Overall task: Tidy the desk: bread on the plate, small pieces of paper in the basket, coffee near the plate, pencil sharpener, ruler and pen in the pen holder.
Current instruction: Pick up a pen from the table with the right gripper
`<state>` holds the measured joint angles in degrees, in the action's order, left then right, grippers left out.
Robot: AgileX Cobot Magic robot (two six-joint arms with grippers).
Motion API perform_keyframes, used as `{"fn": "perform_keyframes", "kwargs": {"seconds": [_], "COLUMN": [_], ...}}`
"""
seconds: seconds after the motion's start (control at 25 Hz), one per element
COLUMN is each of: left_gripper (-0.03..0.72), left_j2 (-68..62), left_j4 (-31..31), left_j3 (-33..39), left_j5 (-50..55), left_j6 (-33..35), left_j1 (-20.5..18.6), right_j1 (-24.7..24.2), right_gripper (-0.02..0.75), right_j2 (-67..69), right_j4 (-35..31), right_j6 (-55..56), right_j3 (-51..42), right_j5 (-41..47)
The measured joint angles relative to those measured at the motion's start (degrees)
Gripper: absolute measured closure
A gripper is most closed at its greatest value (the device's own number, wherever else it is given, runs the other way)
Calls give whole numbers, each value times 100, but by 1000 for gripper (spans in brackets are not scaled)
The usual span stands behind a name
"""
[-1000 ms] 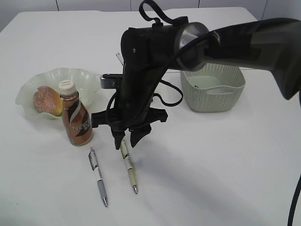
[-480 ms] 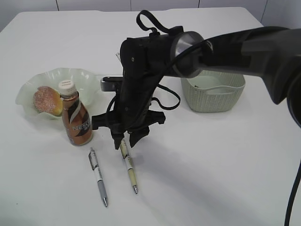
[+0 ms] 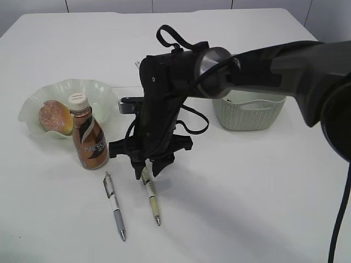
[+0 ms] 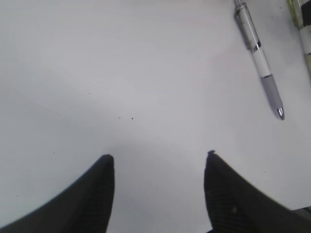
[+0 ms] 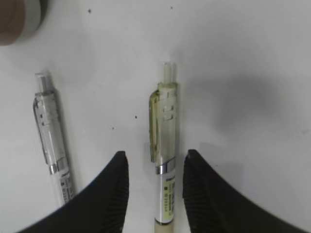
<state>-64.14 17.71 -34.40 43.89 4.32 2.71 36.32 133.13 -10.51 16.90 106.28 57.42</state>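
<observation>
Tool [image 5: 154, 194] of right arm lowered over the yellow-green clear-barrelled click pen [image 5: 164, 165], fingers spread either side of barrel, not yet pinching; straddle suits a grasp. Grey-and-white pen [image 3: 114, 205] lies just beside on the plain white counter [image 3: 247, 192]. Left tool [image 4: 158, 194] spread, empty, above bare counter. Sugar-dusted brown bun [image 3: 55, 116] sits in the ruffled pale green glass plate [image 3: 98, 90]; copper-brown coffee bottle [image 3: 89, 139] stands just beside the plate. Pen holder not visible.

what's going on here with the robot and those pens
The right gripper is low over the desk, its open jaws straddling the yellow-green pen without clamping it. The grey pen lies beside it. The bread is on the plate, with the coffee next to it. The left gripper hangs open over bare desk.
</observation>
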Motion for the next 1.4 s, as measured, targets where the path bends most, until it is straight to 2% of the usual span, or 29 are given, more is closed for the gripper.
{"fn": "perform_keyframes", "kwargs": {"seconds": [0.96,1.16,1.4], "left_gripper": [255,255,255], "left_j2": [0,0,0], "left_j4": [0,0,0], "left_j3": [0,0,0], "left_j5": [-144,-163,-163], "left_j6": [0,0,0], "left_j1": [0,0,0], "right_j1": [0,77,112], "right_gripper": [459,461,571], "right_j2": [281,281,281], "right_j4": [13,220,384], "right_j6": [15,99,144], "right_j3": [49,61,61], "right_j5": [18,31,87]}}
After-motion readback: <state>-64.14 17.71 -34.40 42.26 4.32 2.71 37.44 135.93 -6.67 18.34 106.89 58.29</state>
